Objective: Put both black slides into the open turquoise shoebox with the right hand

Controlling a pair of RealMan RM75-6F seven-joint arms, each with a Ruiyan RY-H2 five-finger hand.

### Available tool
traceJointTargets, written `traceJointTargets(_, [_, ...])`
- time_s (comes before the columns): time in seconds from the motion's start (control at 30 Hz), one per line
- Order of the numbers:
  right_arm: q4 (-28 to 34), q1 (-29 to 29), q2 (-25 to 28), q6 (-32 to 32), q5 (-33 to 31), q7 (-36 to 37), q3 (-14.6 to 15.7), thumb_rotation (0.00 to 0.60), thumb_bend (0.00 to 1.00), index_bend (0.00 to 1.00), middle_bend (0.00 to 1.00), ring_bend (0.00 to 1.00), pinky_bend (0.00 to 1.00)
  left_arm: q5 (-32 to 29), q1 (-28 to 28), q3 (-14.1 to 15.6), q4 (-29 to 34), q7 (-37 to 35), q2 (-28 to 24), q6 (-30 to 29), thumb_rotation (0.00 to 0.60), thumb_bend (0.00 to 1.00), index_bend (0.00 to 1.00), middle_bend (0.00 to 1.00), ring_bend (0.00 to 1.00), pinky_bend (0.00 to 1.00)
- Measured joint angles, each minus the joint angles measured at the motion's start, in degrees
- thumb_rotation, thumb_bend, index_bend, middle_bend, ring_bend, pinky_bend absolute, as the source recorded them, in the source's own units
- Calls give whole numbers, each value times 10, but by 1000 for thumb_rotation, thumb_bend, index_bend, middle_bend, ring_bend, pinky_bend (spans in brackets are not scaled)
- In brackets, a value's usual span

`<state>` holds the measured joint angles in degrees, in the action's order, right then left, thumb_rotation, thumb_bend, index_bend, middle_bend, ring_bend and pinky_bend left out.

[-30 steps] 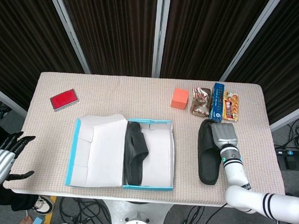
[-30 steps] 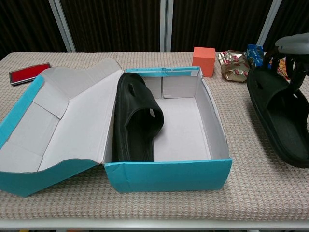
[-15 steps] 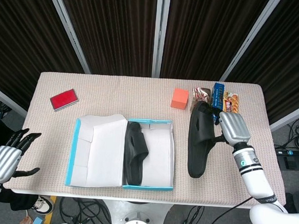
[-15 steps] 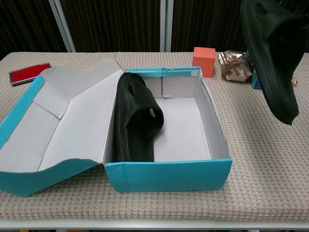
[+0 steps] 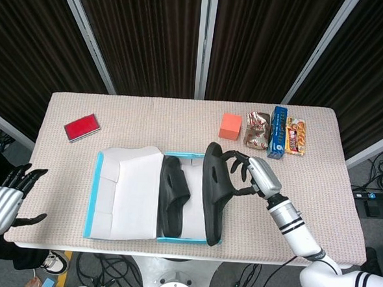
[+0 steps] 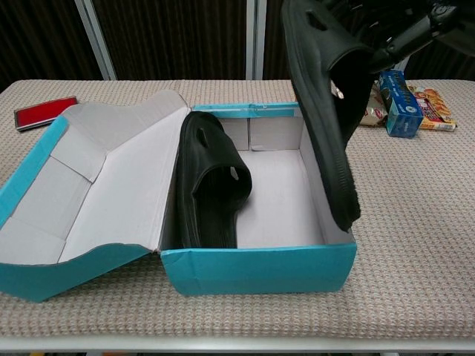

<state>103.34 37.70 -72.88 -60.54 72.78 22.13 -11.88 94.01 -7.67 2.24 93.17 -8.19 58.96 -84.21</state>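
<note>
The open turquoise shoebox (image 5: 219,239) (image 6: 260,271) sits at the table's front centre with its lid folded out to the left. One black slide (image 5: 173,196) (image 6: 209,183) lies on its side along the box's left wall. My right hand (image 5: 251,174) (image 6: 427,22) grips the second black slide (image 5: 212,194) (image 6: 324,110) by its strap, holding it tilted on edge in the air over the box's right side. My left hand (image 5: 5,199) hovers with spread fingers off the table's front left corner, holding nothing.
A red flat case (image 5: 82,127) (image 6: 43,112) lies at the back left. An orange block (image 5: 229,126), a foil snack bag (image 5: 258,130), a blue carton (image 5: 279,132) (image 6: 399,113) and a snack packet (image 5: 296,136) stand at the back right.
My right hand has lifted the second slide off the table at the right and carried it left, from beside the box to above its right half. The left hand has barely shifted.
</note>
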Motion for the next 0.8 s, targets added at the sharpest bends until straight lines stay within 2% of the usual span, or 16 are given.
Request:
traceJointTargets(0.27, [-63, -1, -59, 12, 27, 49, 4, 600, 210, 618, 539, 482, 680, 1, 7, 0, -14, -17, 0, -12, 600, 0, 108, 147, 13, 79])
traceJointTargets(0.8, [-160, 12, -109, 52, 25, 88, -4, 600, 218, 618, 539, 482, 680, 5, 10, -2, -30, -36, 1, -23, 600, 0, 108, 147, 12, 79])
